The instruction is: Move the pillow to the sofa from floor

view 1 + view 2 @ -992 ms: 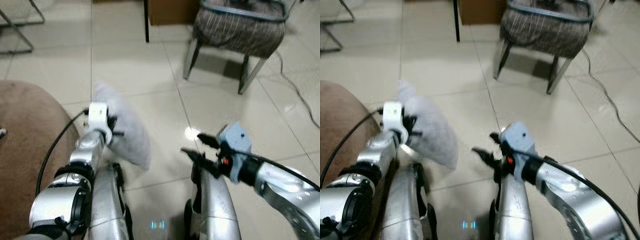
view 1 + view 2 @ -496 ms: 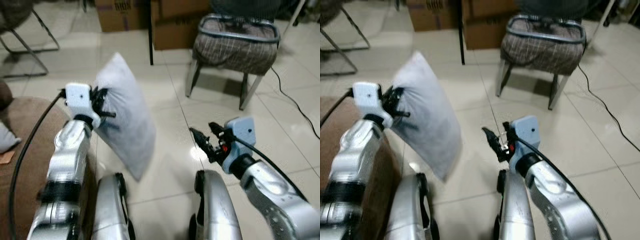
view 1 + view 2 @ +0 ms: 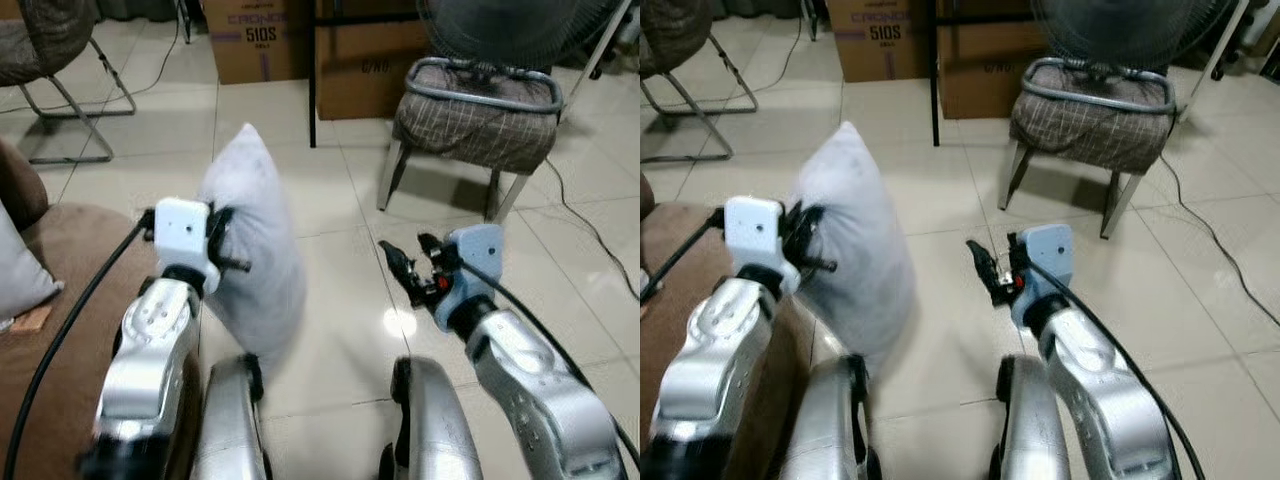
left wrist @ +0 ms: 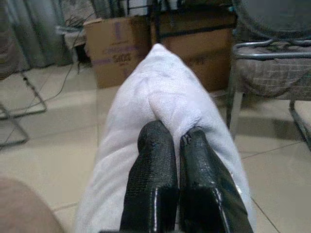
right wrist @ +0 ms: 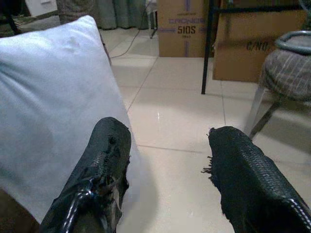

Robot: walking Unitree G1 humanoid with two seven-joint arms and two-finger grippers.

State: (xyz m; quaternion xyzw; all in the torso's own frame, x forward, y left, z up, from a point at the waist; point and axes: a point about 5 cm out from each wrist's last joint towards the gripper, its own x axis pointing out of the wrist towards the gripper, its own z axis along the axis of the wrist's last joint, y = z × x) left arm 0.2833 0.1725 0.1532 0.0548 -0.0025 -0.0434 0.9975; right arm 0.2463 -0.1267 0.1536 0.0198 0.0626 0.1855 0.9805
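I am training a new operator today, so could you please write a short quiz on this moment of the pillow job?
1. True or false: the left gripper is pinching the pillow.
2. The right gripper is: A) open and holding nothing; B) shut on a cable; C) holding the stool.
3. What brown thing lies on the robot's left, with another pillow on it?

Key: 1 true. 2 A. 3 the sofa.
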